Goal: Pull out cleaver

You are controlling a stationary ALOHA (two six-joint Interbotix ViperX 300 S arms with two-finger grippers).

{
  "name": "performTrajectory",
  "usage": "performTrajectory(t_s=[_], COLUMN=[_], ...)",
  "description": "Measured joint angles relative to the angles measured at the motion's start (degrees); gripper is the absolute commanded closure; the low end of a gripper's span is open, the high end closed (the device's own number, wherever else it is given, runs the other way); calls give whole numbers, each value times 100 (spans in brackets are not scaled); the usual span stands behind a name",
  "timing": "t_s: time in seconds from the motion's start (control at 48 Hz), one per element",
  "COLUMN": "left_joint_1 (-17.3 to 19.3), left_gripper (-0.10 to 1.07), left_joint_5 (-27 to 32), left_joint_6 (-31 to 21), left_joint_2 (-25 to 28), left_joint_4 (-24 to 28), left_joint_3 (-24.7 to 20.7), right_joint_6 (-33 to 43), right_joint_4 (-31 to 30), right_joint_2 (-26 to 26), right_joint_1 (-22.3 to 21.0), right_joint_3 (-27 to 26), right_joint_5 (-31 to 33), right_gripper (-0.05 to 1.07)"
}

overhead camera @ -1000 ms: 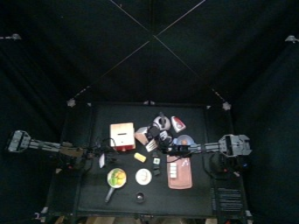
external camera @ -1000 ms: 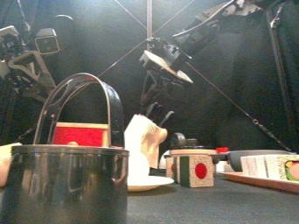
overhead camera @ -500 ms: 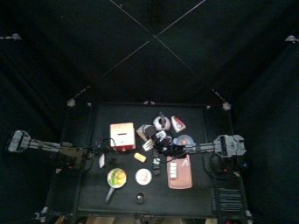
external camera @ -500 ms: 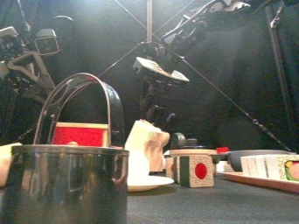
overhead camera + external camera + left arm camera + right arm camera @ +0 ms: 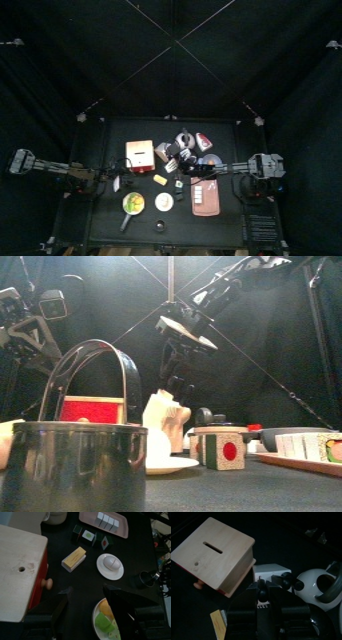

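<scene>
I see the right gripper point(image 5: 264, 598) clenched on the cleaver point(image 5: 186, 333), still in the knife block point(image 5: 271, 571) mid-table. Left gripper point(image 5: 85, 602) hangs released at left.

Cleaver point(image 5: 186, 333) seemingly still in knife block point(image 5: 162, 428)

I see the cleaver point(image 5: 186, 332) w/ no blade showing, apparently not yet clear of the white knife block point(image 5: 159, 424).
</scene>
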Motion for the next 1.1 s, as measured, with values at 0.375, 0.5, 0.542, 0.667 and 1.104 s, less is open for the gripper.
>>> performTrajectory(t_s=[0.375,0.5,0.542,0.667,1.104], left_joint_1=[0,0,0,0,0], left_gripper=[10,10,10,10,10], left_joint_5=[0,0,0,0,0], left_joint_6=[9,9,9,9,9], left_joint_2=[-9,-9,-9,-9,-9], left_joint_4=[9,9,0,9,9], left_joint_3=[0,0,0,0,0], right_joint_6=[-9,-9,-9,0,97], right_joint_4=[-132,-185,-193,-211,-369], right_joint_2=[-422,-606,-668,-923,-1424], right_joint_1=[492,712,782,1028,1626], right_joint_3=[44,88,114,237,633], right_joint_5=[492,729,809,1072,1099], right_gripper=[65,65,65,65,65])
